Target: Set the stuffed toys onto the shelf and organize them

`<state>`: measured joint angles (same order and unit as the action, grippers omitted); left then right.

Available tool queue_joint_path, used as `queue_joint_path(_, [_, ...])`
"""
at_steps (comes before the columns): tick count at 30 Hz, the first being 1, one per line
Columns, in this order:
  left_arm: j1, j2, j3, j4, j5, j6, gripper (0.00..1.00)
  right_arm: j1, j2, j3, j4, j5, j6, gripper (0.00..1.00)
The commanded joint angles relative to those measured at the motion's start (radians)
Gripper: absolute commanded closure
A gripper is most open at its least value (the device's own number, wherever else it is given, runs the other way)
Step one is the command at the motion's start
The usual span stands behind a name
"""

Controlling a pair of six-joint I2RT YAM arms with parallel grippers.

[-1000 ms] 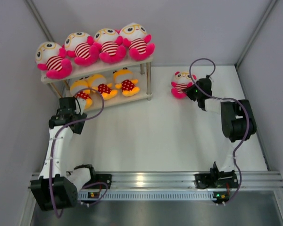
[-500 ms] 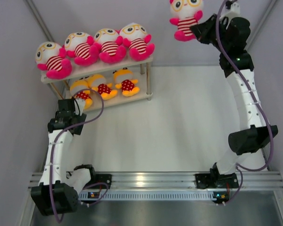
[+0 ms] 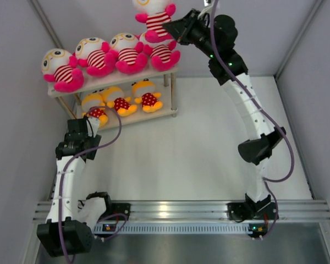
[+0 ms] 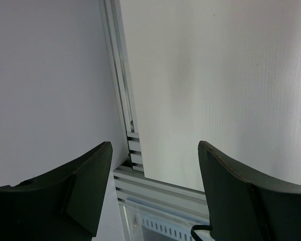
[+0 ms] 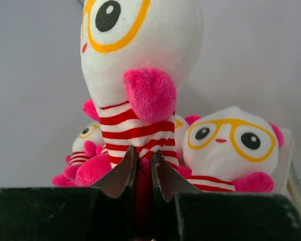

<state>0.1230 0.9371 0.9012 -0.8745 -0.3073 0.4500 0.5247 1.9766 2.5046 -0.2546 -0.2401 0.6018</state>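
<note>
My right gripper [image 3: 177,28] [image 5: 144,155] is shut on the lower body of a striped stuffed toy [image 3: 153,17] [image 5: 140,65]. It holds the toy in the air above the right end of the shelf [image 3: 107,82]. Several matching stuffed toys sit in a row on the top board, from one at the left end [image 3: 59,69] to the rightmost [image 3: 164,53] [image 5: 231,145], which lies just under the held one. Three orange stuffed toys [image 3: 116,100] sit on the lower board. My left gripper [image 3: 80,137] [image 4: 154,150] is open and holds nothing, low in front of the shelf's left end.
Grey walls close in the table on the left, back and right. An aluminium rail [image 4: 121,100] runs along the table's left edge, and another [image 3: 165,209] along the near edge by the arm bases. The shelf's silver legs [image 3: 172,93] stand at its right end.
The right arm lifted the striped toy off the table at the back right and swung it left, to above the shelf's right end. The left arm has barely moved.
</note>
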Motion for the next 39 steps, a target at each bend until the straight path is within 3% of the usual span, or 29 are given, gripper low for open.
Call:
queue_joint_path(1, [-0.003,-0.029,-0.019,-0.004,-0.001,0.016,0.25,0.044,0.079,0.063,0.092,0.044,0.101,1.0])
queue_joint_path(20, [-0.003,-0.024,-0.024,-0.004,0.011,0.015,0.25,0.086,0.096,0.06,0.121,0.038,0.171,1.0])
queue_joint_path(28, [-0.003,-0.029,-0.031,-0.006,0.004,0.015,0.25,0.097,-0.008,0.042,0.088,0.077,0.072,1.0])
queue_joint_path(34, [-0.003,-0.031,-0.045,-0.004,0.017,0.012,0.25,-0.058,-0.134,-0.029,-0.017,0.01,0.072,1.0])
queue_joint_path(39, [-0.005,-0.023,-0.038,-0.004,0.027,0.004,0.25,-0.198,-0.148,-0.076,-0.129,-0.021,0.026,1.0])
